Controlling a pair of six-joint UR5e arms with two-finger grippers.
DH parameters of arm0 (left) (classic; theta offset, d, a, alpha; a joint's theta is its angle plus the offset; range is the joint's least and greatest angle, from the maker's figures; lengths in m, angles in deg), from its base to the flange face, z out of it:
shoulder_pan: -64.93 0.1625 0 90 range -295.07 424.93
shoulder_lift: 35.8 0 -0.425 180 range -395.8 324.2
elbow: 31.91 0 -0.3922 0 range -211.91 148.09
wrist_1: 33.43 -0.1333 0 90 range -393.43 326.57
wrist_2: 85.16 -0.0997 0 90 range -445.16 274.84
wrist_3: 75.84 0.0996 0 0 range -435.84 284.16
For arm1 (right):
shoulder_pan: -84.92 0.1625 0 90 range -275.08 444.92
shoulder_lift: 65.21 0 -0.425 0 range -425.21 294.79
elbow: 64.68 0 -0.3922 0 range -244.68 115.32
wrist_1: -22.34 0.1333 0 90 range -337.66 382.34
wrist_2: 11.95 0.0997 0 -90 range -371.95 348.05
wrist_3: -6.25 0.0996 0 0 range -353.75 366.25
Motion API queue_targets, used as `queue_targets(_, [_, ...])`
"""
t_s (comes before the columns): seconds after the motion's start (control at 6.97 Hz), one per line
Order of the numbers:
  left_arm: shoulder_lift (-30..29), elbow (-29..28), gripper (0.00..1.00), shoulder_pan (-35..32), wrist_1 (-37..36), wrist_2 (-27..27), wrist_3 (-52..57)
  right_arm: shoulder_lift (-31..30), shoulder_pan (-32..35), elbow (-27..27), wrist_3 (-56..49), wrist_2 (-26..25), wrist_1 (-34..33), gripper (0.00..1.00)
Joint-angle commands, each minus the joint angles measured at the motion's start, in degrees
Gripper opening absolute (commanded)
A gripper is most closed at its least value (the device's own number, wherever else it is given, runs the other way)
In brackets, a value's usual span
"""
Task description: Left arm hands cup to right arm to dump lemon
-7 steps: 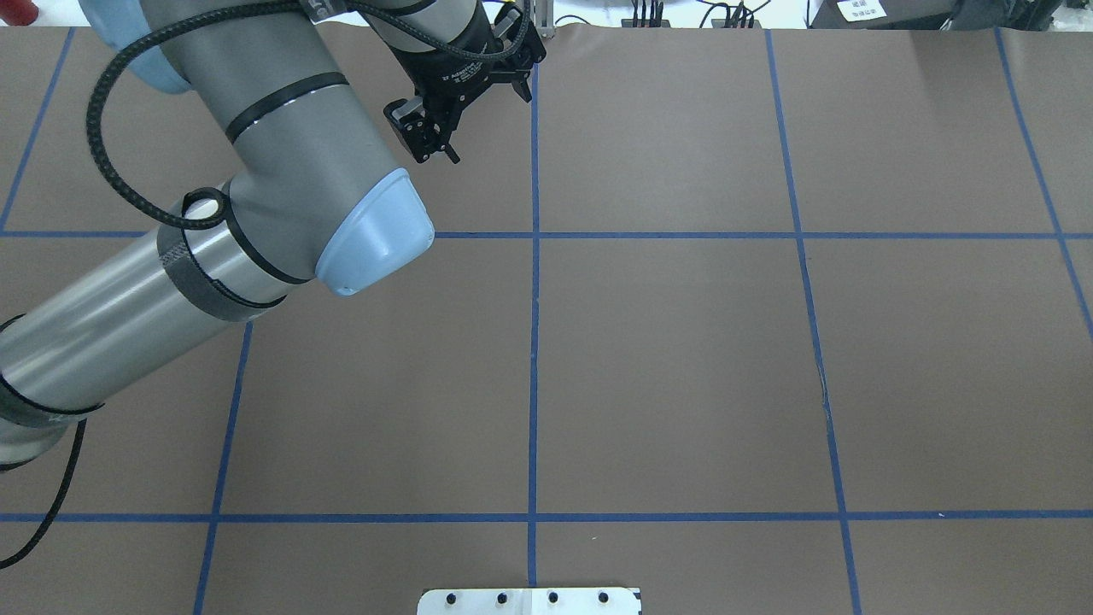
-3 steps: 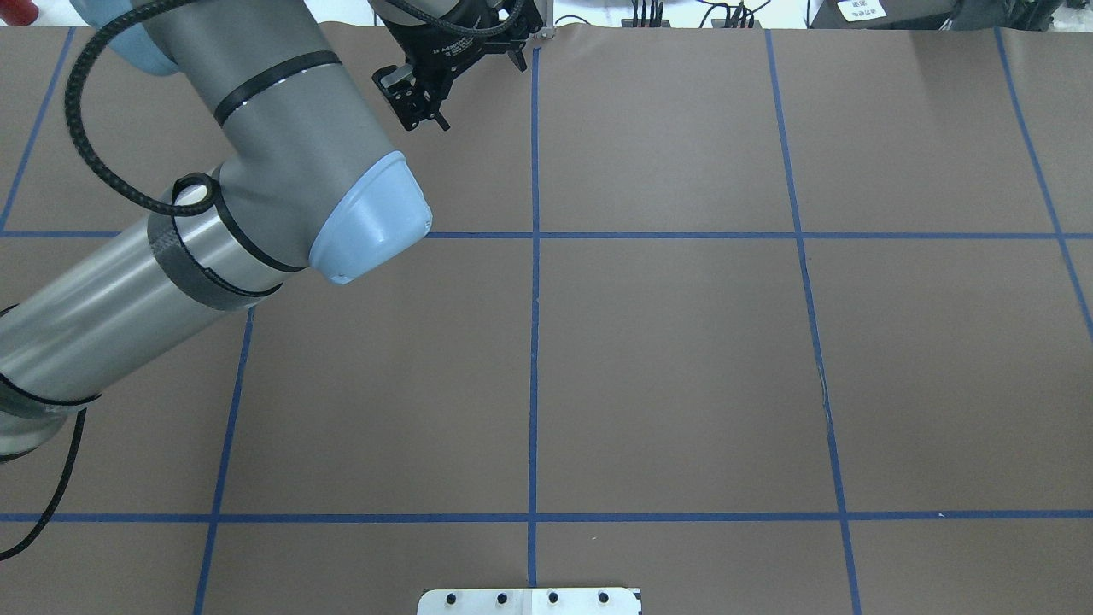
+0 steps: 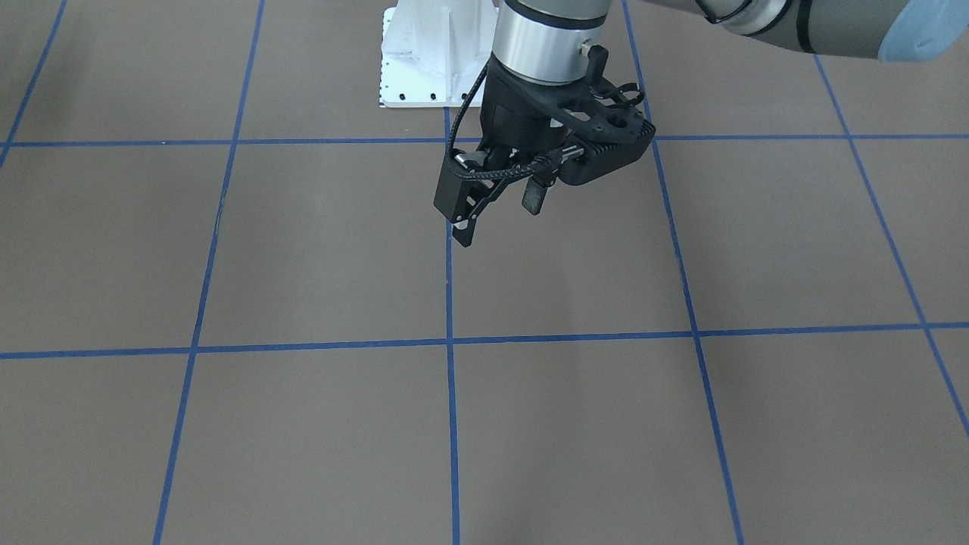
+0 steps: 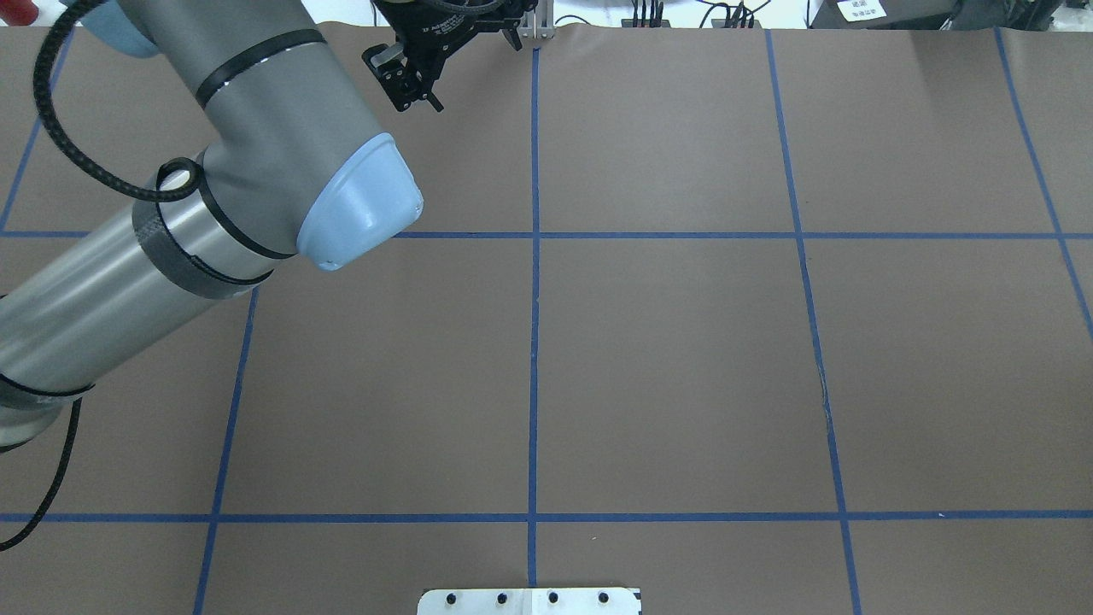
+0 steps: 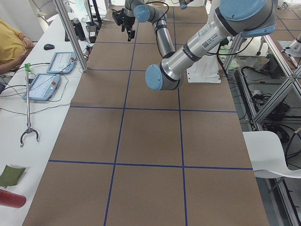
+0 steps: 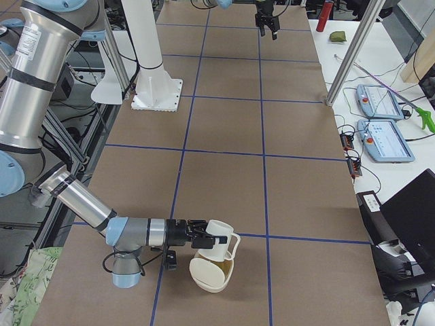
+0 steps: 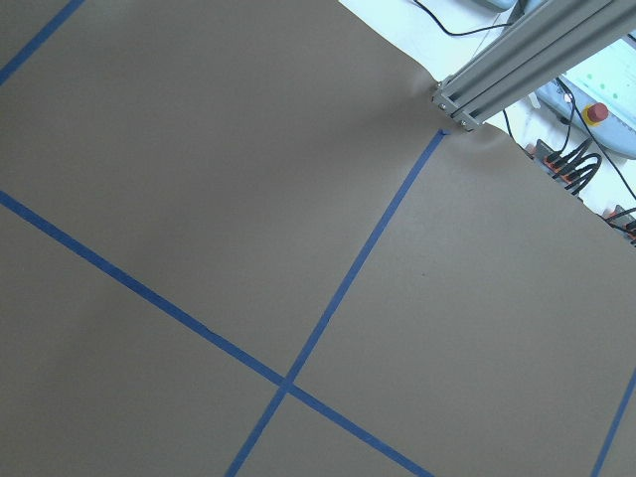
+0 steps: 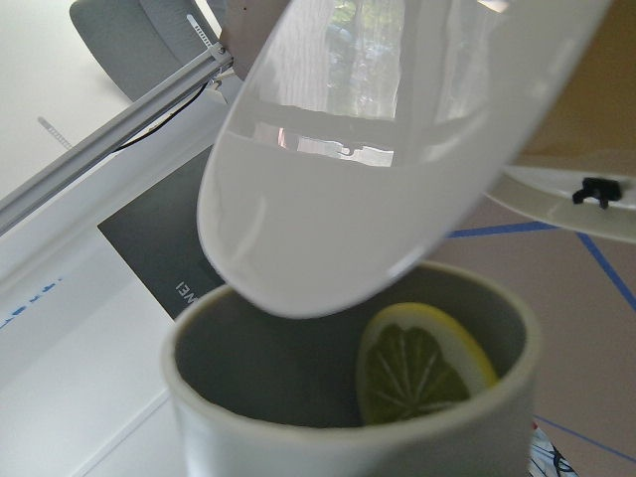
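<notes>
My left gripper [image 4: 478, 75] hangs open and empty over the far middle of the table; the front-facing view [image 3: 498, 225] shows its two black fingers apart. The off-white cup [image 6: 219, 246] is at my right gripper [image 6: 202, 239], low over the table's right end, and that gripper is holding it. In the right wrist view the cup [image 8: 348, 437] fills the lower frame with the lemon [image 8: 422, 368], a slice, inside it. A glossy white bowl [image 8: 378, 179] is close against the cup and lies tilted under it [image 6: 207, 278].
The table is brown paper with blue tape lines. The white arm mount [image 4: 529, 600] sits at the near edge. An aluminium post [image 7: 527, 60] stands at the far edge. Tablets [image 6: 380, 129] and a person [image 5: 11, 44] are beside the table.
My left arm has drawn back toward the table's far edge and a little to the left. Its gripper has stayed open and empty.
</notes>
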Motion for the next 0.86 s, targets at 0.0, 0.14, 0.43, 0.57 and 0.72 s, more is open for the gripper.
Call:
queue_targets(0.0, [-0.44,-0.05,1.00,-0.03,-0.07,-0.01,0.02,0.58,0.55,0.02,4.17,-0.19,0.05,0.00])
queue_targets(0.14, [-0.44,-0.13,1.00,0.06,0.02,-0.01,0.02,1.71,0.55,0.02,4.35,-0.10,0.05,0.00])
queue_targets(0.43, [-0.35,-0.31,1.00,-0.03,0.02,-0.01,0.10,2.07,0.46,3.50,2.44,0.77,-1.16,0.00])
queue_targets(0.57, [-0.35,-0.83,1.00,-0.03,0.11,-0.01,0.19,2.51,0.46,5.79,-0.71,1.04,-4.83,0.00])
queue_targets(0.72, [-0.26,-0.84,1.00,0.14,0.11,0.08,0.19,2.43,0.37,10.86,-3.96,2.17,-11.22,0.00])
